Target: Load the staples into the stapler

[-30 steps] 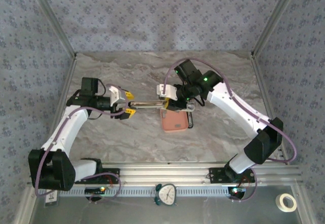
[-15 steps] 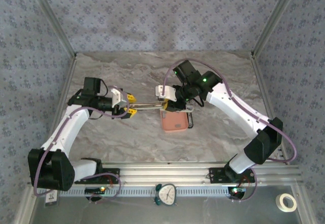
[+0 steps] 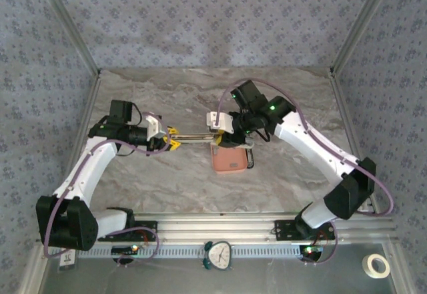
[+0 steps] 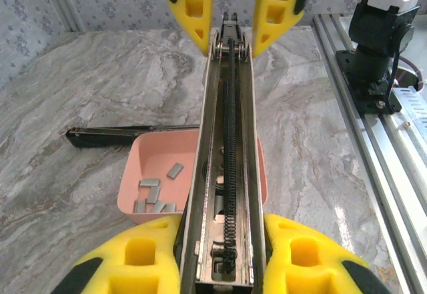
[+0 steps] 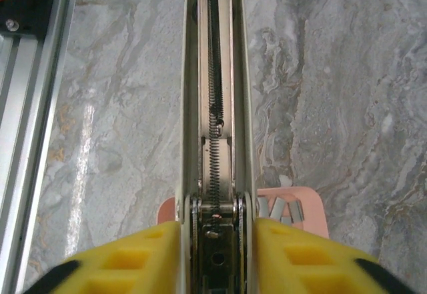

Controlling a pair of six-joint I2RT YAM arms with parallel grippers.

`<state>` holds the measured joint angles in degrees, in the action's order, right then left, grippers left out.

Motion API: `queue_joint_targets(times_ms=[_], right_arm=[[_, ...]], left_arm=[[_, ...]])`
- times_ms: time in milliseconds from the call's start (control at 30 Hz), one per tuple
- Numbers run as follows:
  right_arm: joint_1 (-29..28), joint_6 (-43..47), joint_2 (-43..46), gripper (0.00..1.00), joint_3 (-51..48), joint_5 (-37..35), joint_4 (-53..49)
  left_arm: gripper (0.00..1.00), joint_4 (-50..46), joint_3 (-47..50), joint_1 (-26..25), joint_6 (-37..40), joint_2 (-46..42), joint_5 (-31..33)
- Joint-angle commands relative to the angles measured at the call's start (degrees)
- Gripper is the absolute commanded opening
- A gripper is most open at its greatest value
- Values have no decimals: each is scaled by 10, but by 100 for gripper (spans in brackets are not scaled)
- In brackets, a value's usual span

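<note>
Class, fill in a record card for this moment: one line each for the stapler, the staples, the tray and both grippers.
stapler: metal channel open, spring showing, spanning between the grippers
staples: loose short strips, lying in the tray
tray: pink, on the table, partly under the stapler
left gripper: shut on one end of the stapler
right gripper: opening around the other end
stage: staples not yet loaded

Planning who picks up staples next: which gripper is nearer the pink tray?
Right. The right gripper is opening around the stapler over the tray's far edge; the left gripper grips the stapler's other end, off to the tray's left.
</note>
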<state>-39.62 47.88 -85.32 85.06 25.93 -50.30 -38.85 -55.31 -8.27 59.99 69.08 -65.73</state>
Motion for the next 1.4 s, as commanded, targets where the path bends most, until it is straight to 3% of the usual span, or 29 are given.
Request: queue_joint_targets(times_ms=[0, 133, 333, 600, 900, 1133, 1267, 1367], right_arm=[[6, -11, 42, 47, -39, 15, 48], [17, -47, 88, 65, -106, -1, 106], [77, -75, 174, 75, -218, 43, 156], [202, -83, 241, 77, -296, 176, 195], [267, -75, 248, 75, -342, 283, 223], [272, -60, 233, 62, -346, 301, 225], [274, -48, 238, 38, -347, 298, 206], [273, -47, 252, 26, -347, 254, 204]], left_arm=[[0, 4, -28, -2, 3, -5, -60], [0, 4, -37, 1, 3, -7, -71], [0, 3, -47, 2, 9, -6, -87], [0, -28, -50, 1, 39, -8, -108], [0, -42, -61, 0, 58, -1, -136], [0, -51, -68, -2, 64, 4, -134], [0, -54, -70, -2, 53, 3, -105], [0, -54, -72, -3, 32, -3, -58]])
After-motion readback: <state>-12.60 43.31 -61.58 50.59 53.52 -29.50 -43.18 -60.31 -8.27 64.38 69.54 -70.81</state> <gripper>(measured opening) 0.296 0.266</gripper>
